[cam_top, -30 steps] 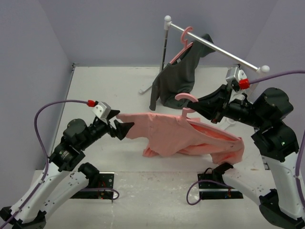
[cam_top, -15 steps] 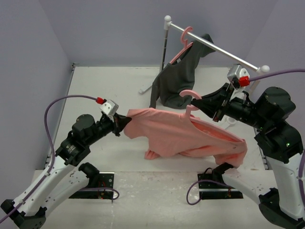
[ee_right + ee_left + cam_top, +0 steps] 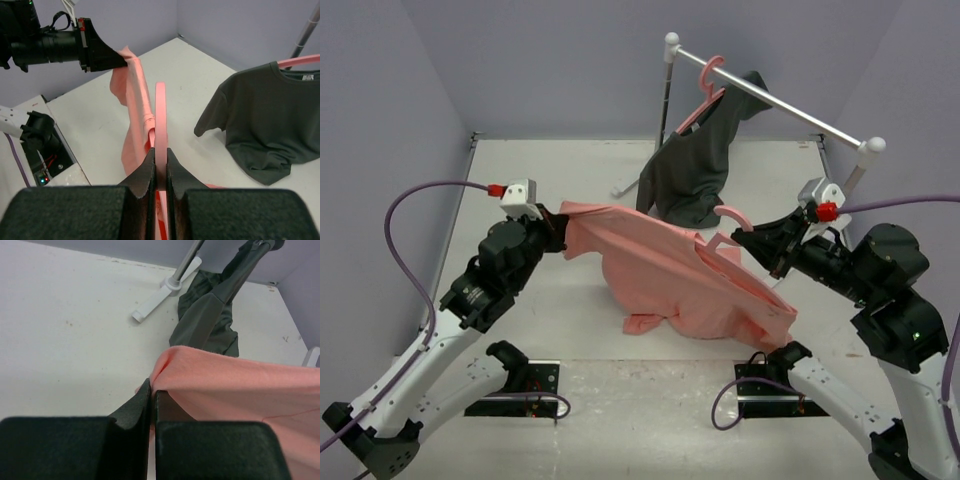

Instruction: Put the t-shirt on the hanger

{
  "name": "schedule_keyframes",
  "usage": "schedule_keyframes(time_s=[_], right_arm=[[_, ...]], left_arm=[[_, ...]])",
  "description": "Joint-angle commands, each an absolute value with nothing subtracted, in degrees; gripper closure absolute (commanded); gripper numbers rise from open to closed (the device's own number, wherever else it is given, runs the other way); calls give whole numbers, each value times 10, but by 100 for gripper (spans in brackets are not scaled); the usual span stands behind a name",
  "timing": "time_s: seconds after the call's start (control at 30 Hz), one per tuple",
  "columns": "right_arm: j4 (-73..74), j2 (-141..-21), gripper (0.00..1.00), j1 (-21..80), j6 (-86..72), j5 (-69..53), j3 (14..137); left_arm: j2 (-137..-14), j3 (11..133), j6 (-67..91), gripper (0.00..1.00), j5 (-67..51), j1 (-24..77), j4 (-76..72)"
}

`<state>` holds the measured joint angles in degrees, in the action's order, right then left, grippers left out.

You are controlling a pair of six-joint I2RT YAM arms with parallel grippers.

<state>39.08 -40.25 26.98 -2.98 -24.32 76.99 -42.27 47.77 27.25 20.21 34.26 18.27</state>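
Observation:
The salmon-pink t-shirt (image 3: 670, 270) hangs stretched between both arms above the table. My left gripper (image 3: 560, 232) is shut on the t-shirt's left edge, the cloth (image 3: 235, 385) pinched at its fingertips (image 3: 150, 390). On the other side, my right gripper (image 3: 765, 245) is shut on the pink hanger (image 3: 730, 215). The hanger's hook sticks out from between the jaws and stands above the collar, and its shoulders are hidden in the cloth.
A clothes rack's white rod (image 3: 770, 100) crosses the back right, with its foot (image 3: 625, 188) on the table. A dark grey garment (image 3: 695, 165) hangs there on another pink hanger (image 3: 710, 75), its hem touching the table just behind the t-shirt.
My left gripper closed on the t-shirt's left edge, then pulled it back to the left. My right gripper shifted right and nearer with the hanger. The t-shirt is now stretched wider.

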Motion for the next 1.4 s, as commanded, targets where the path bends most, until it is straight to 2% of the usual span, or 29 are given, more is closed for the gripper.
schedule_keyframes(time_s=[0.0, 0.23, 0.43, 0.67, 0.93, 1.0, 1.07, 1.1, 1.13, 1.17, 1.23, 1.27, 1.33, 1.37], right_arm=[[332, -351, 100, 267, -19, -195, 714], [211, -322, 100, 267, -43, -214, 596], [191, -342, 100, 266, -35, -202, 589], [142, -305, 100, 245, -43, -228, 507], [144, -268, 100, 234, -55, -237, 528], [154, -268, 100, 234, -56, -238, 541], [170, -278, 100, 234, -50, -258, 557], [198, -302, 100, 234, -42, -274, 578], [217, -321, 100, 234, -31, -292, 593], [246, -343, 100, 234, -20, -302, 613], [280, -372, 100, 234, -5, -291, 640], [281, -374, 100, 234, -5, -278, 639], [292, -383, 100, 234, 7, -258, 642], [304, -390, 100, 234, 19, -268, 648]], left_arm=[[-448, 497, 323, 100, 274, 296, 187], [-429, 492, 301, 100, 123, 283, 108], [-379, 485, 338, 100, 245, 280, 156], [-379, 544, 338, 100, 369, 276, 218], [-416, 567, 314, 100, 385, 255, 210], [-433, 566, 311, 100, 327, 239, 210], [-452, 570, 276, 92, 202, 220, 189], [-462, 572, 244, 70, 126, 219, 169], [-466, 576, 189, 57, 43, 220, 137], [-471, 589, 181, 58, -17, 220, 138], [-478, 627, 169, 57, -38, 220, 158], [-479, 643, 159, 51, -32, 220, 168], [-480, 688, 130, 25, -74, 220, 191], [-482, 708, 114, 22, -128, 220, 192]])
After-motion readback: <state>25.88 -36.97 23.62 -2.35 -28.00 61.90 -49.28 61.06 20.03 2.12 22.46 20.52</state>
